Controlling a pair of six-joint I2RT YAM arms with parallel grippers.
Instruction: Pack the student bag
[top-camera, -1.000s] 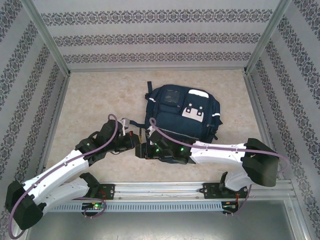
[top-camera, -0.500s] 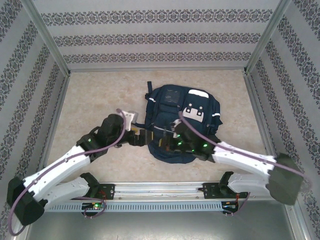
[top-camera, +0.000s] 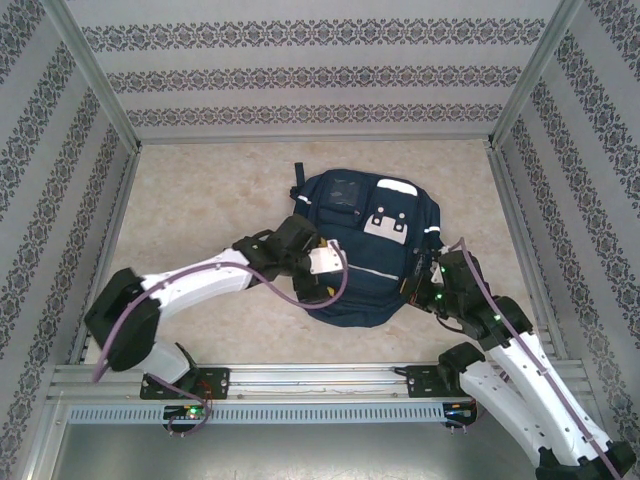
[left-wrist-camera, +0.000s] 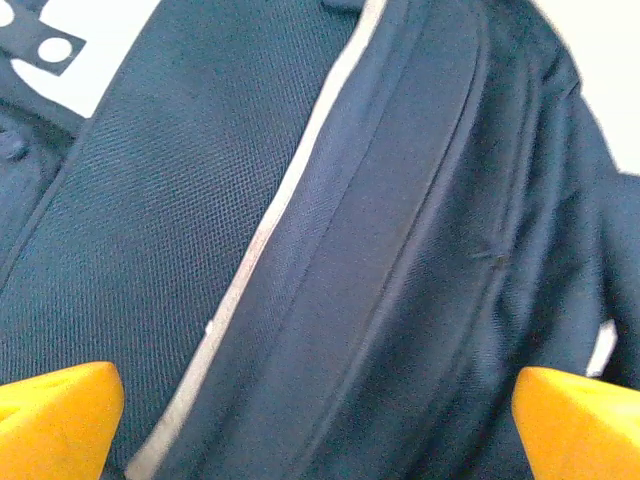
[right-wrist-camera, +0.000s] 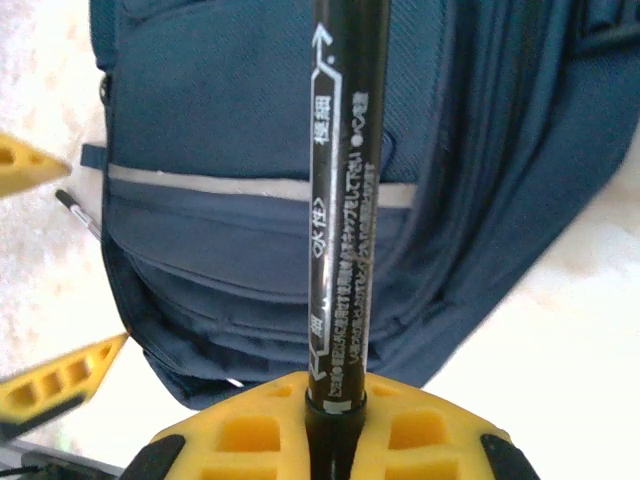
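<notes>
The student bag (top-camera: 365, 235), a dark navy backpack with white patches and a reflective stripe, lies flat mid-table. My left gripper (top-camera: 320, 282) hovers over its lower left part. In the left wrist view that gripper (left-wrist-camera: 315, 425) is open, yellow fingertips (left-wrist-camera: 55, 410) far apart above the bag's fabric (left-wrist-camera: 380, 230), nothing between them. My right gripper (top-camera: 420, 275) sits at the bag's right edge. In the right wrist view it (right-wrist-camera: 335, 400) is shut on a black marker (right-wrist-camera: 345, 200) with white print, which points across the bag (right-wrist-camera: 230, 120).
Patterned walls with metal posts enclose the table on three sides. A metal rail (top-camera: 320, 380) carrying both arm bases runs along the near edge. Bare tabletop (top-camera: 200, 200) lies left of the bag. A thin dark stick (right-wrist-camera: 78, 212) pokes out at the bag's edge.
The left arm swung right over the bag and its jaws opened. The right arm pulled back from the bag's front to its right edge, its jaws closing.
</notes>
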